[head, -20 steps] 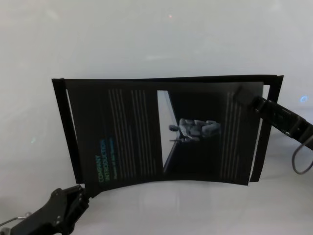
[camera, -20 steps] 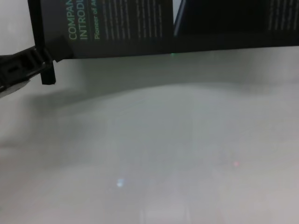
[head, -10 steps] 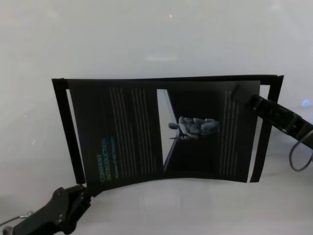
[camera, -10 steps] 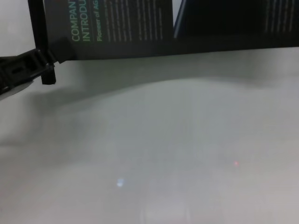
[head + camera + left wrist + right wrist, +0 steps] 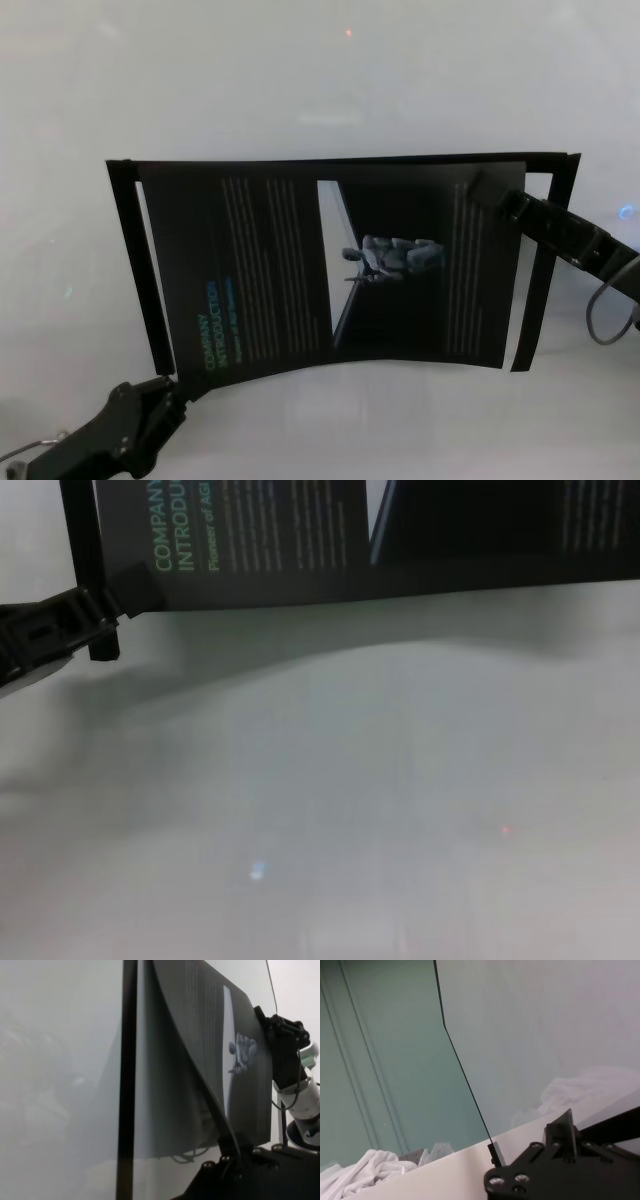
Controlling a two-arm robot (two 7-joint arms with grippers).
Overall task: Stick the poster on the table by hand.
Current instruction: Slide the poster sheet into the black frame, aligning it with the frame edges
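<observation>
The poster (image 5: 270, 270) is a black sheet with a teal heading, white text columns and a pale picture band. It hangs bowed just above the pale table (image 5: 300, 70). My left hand gripper (image 5: 168, 392) is shut on its near left corner, seen also in the chest view (image 5: 118, 608) and the left wrist view (image 5: 231, 1147). My right gripper (image 5: 488, 188) is shut on the far right corner, with the right arm reaching in from the right. The chest view catches only the poster's (image 5: 260, 540) near edge.
Narrow black strips frame the poster: one on the left (image 5: 135, 260), one along the far side (image 5: 350, 160), one on the right (image 5: 545, 270). A grey cable loop (image 5: 605, 320) hangs from the right arm. White cloth (image 5: 365, 1172) lies beyond the table edge.
The poster's near edge has drifted a little away from me, showing more table in front. The right gripper shifted slightly with it. The left gripper has barely moved.
</observation>
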